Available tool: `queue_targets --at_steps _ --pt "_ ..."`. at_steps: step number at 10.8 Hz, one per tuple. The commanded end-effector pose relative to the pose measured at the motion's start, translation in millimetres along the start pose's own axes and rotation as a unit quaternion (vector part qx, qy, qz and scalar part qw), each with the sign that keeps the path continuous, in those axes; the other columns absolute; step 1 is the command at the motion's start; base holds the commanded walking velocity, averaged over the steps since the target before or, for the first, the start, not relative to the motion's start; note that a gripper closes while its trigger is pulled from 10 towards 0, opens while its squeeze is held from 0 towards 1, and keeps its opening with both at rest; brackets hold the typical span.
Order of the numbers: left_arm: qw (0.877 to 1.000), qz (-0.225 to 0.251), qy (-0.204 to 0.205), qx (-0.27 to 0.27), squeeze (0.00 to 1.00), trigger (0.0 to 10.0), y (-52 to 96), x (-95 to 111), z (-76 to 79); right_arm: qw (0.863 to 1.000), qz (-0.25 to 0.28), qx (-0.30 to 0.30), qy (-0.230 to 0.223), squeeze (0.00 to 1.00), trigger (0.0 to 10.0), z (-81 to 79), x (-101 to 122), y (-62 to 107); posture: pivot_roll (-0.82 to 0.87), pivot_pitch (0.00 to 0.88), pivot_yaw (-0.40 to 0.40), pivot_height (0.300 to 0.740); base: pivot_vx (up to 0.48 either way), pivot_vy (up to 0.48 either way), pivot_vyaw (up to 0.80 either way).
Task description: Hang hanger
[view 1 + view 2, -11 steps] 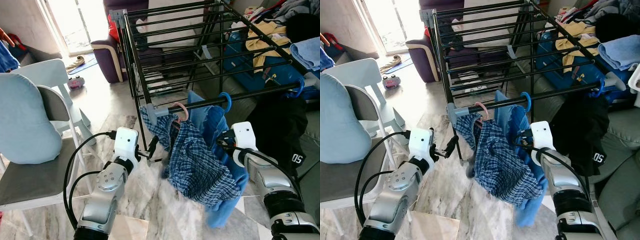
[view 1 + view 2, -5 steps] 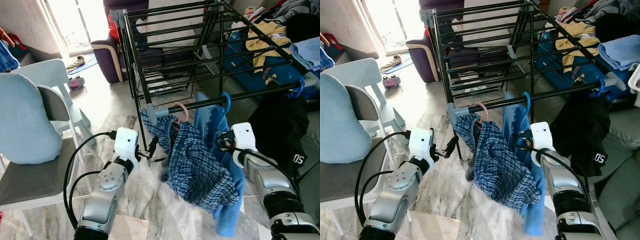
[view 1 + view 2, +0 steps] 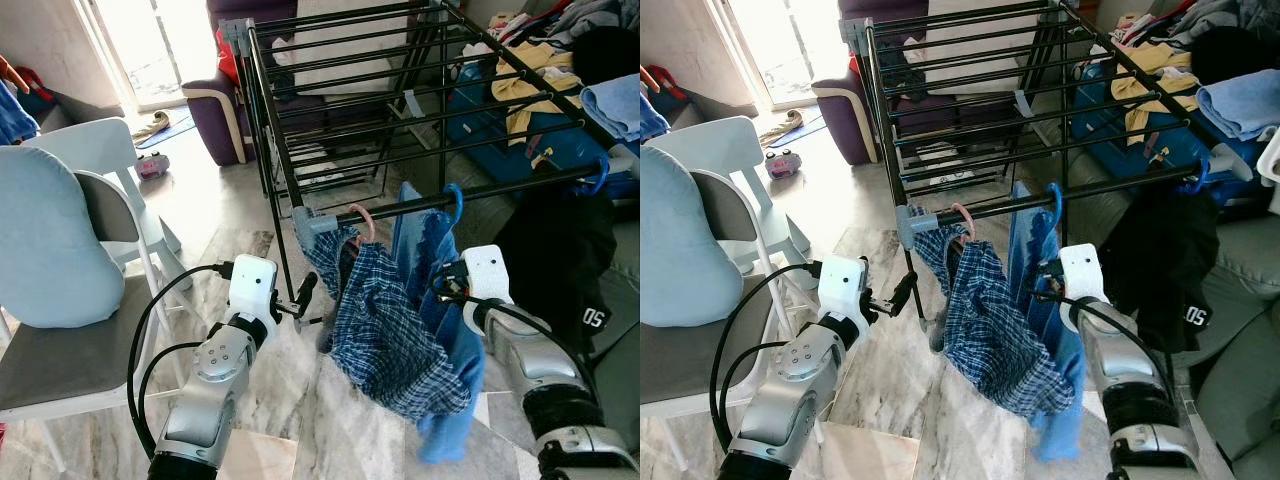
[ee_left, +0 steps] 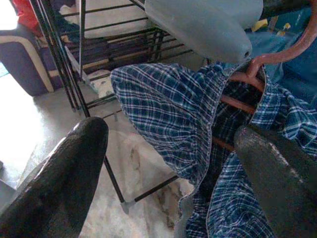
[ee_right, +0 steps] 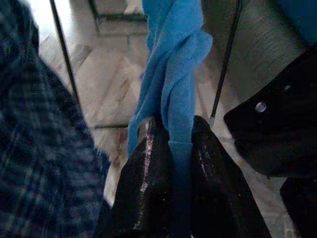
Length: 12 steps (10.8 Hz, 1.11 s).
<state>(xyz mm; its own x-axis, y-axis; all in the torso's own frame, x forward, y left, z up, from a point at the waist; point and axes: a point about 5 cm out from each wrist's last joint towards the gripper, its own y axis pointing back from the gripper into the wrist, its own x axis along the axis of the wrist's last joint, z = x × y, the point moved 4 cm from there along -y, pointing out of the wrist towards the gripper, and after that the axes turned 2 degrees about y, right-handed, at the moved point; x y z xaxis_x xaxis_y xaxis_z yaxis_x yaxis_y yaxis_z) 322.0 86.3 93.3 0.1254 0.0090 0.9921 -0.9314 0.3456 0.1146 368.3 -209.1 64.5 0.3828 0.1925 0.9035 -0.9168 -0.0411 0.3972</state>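
A pink hanger (image 3: 362, 222) carrying a blue plaid shirt (image 3: 385, 330) hangs on the front bar (image 3: 500, 190) of the black drying rack. Right of it, a blue hanger hook (image 3: 453, 203) sits over the same bar with a blue garment (image 3: 415, 240) hanging from it. My right gripper (image 5: 176, 134) is shut on a twisted fold of that blue garment, below the bar. Just left of the plaid shirt, my left gripper (image 3: 303, 297) stands open, with nothing between its fingers (image 4: 74, 163).
A black garment (image 3: 560, 260) hangs on the bar further right. A white chair (image 3: 110, 150) with a light blue cushion (image 3: 50, 240) stands to my left. A purple armchair (image 3: 220, 110) is behind the rack, and a sofa piled with clothes (image 3: 560, 60) is at the right.
The plaid shirt and the blue garment have swung, and their lower ends now hang narrower and closer together. Both arms have stayed almost where they were.
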Motion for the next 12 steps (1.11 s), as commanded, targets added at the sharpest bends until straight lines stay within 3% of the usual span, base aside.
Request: queue_targets --at_steps 1,2,3,4,6,8,11,12 --pt "1.000 0.002 -0.006 -0.004 0.00 10.0 -1.9 2 -0.5 0.998 0.059 -0.016 -0.010 0.00 3.3 3.2 28 2.8 -0.12 0.000 0.105 0.740 0.000 0.000 0.00" --pt "1.000 0.004 -0.003 -0.005 0.00 10.0 -1.7 2 0.5 0.996 0.084 -0.028 -0.019 0.00 4.6 4.2 34 9.7 -0.12 0.000 0.103 0.740 0.000 0.000 0.00" --pt "1.000 0.008 -0.002 -0.003 0.00 10.0 -1.6 3 0.6 0.993 0.104 -0.046 -0.020 0.00 7.7 7.6 30 21.8 -0.12 0.000 0.098 0.740 0.000 0.000 0.00" --pt "1.000 0.010 -0.003 -0.001 0.00 10.0 -1.5 3 0.4 0.991 0.113 -0.068 -0.031 0.00 10.0 12.9 21 35.0 -0.12 0.000 0.099 0.740 0.000 0.000 0.00" --pt "1.000 0.014 -0.003 -0.006 0.00 10.0 -3.5 5 4.2 0.989 0.116 -0.083 -0.045 0.00 10.0 12.2 4 57.1 -0.13 0.000 0.103 0.740 0.000 0.000 0.00" --pt "1.000 0.016 -0.007 -0.009 0.00 10.0 -6.4 5 5.8 0.992 0.105 -0.060 -0.047 0.00 10.0 -8.1 -13 75.0 -0.15 0.000 0.105 0.740 0.000 0.000 0.00" --pt "1.000 0.023 -0.006 -0.008 0.00 10.0 -7.3 9 9.6 0.991 0.103 -0.060 -0.061 0.00 10.0 -7.6 -11 74.7 -0.14 0.000 0.098 0.740 0.000 0.000 0.00" --pt "1.000 0.024 -0.009 -0.007 0.00 10.0 -8.0 9 8.9 0.992 0.104 -0.035 -0.064 0.00 10.0 -17.0 -6 71.5 -0.14 0.000 0.094 0.740 -0.240 0.000 0.00"
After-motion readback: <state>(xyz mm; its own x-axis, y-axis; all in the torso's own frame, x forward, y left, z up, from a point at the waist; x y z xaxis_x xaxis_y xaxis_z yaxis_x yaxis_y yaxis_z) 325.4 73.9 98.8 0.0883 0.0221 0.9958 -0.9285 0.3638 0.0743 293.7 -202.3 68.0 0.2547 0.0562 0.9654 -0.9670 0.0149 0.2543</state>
